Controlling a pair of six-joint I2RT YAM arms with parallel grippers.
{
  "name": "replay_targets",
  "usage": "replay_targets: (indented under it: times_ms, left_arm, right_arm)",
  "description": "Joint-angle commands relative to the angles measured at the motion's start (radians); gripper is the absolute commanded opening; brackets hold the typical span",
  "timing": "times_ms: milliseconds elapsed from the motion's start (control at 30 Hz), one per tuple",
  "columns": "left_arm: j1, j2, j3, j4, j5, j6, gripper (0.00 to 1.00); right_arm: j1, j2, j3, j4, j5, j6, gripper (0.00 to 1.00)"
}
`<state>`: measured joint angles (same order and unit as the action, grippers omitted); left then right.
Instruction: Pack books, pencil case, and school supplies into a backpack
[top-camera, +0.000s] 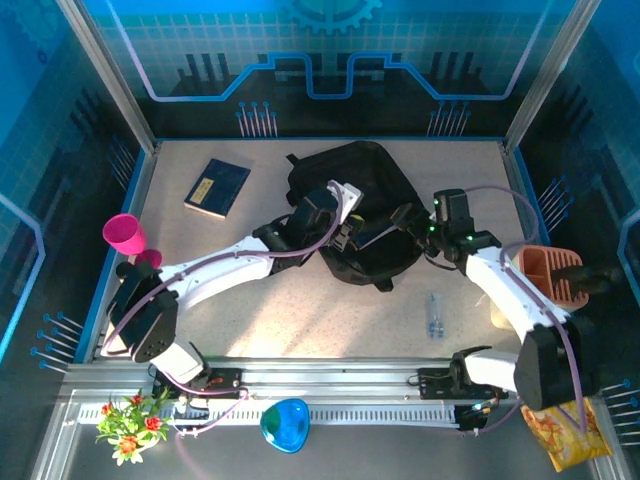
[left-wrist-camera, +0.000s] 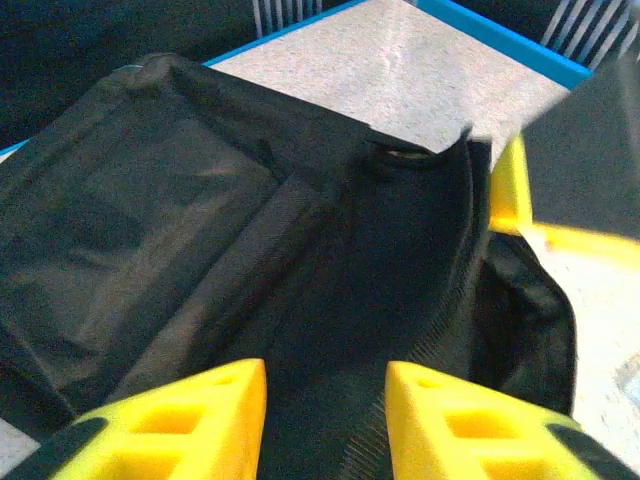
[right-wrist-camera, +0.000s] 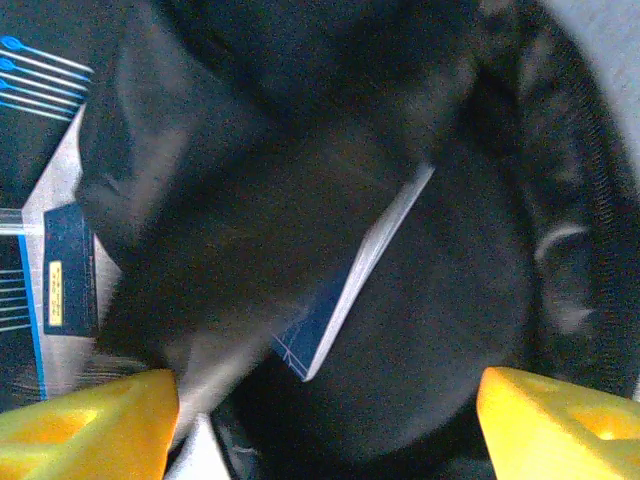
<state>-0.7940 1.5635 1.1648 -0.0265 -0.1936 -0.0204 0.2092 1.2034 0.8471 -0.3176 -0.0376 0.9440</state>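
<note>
I see a pink cup (top-camera: 124, 236) at the left. Along the near edge there are artificial flowers (top-camera: 128, 420) left, a blue bowl (top-camera: 285, 424) centre and a yellow snack bag (top-camera: 566, 432) right.

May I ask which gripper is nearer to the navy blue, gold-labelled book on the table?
Left. The left gripper is over the black fabric backpack's half toward the navy blue book; the right gripper is over the far half.
</note>
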Motion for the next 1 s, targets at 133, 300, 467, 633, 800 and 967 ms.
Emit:
replay_targets:
  times_ms: [133, 300, 467, 633, 800, 967]
  left_arm:
    - [0.041, -0.137, -0.076, -0.118, 0.071, -0.073, 0.80]
    - [0.160, -0.165, -0.109, -0.178, -0.034, -0.165, 0.92]
    - [0.303, -0.101, -0.084, -0.269, -0.112, -0.239, 0.99]
    - [0.458, 0.038, 0.011, -0.372, -0.117, -0.319, 0.99]
    - [0.590, 0.198, 0.151, -0.432, -0.063, -0.374, 0.99]
    - [0.676, 0.349, 0.290, -0.450, 0.017, -0.403, 0.99]
  right_arm:
    - [-0.035, -0.058, 0.106, -0.113, 0.103, -0.193, 0.88]
    - [-0.030, -0.009, 0.141, -0.102, 0.053, -0.238, 0.95]
    - [0.002, 0.036, 0.156, -0.078, 0.023, -0.238, 1.00]
    - [0.021, 0.061, 0.169, -0.062, 0.005, -0.233, 1.00]
    - [0.033, 0.073, 0.178, -0.055, -0.012, -0.232, 1.00]
    - [0.043, 0.071, 0.181, -0.064, -0.015, -0.235, 1.00]
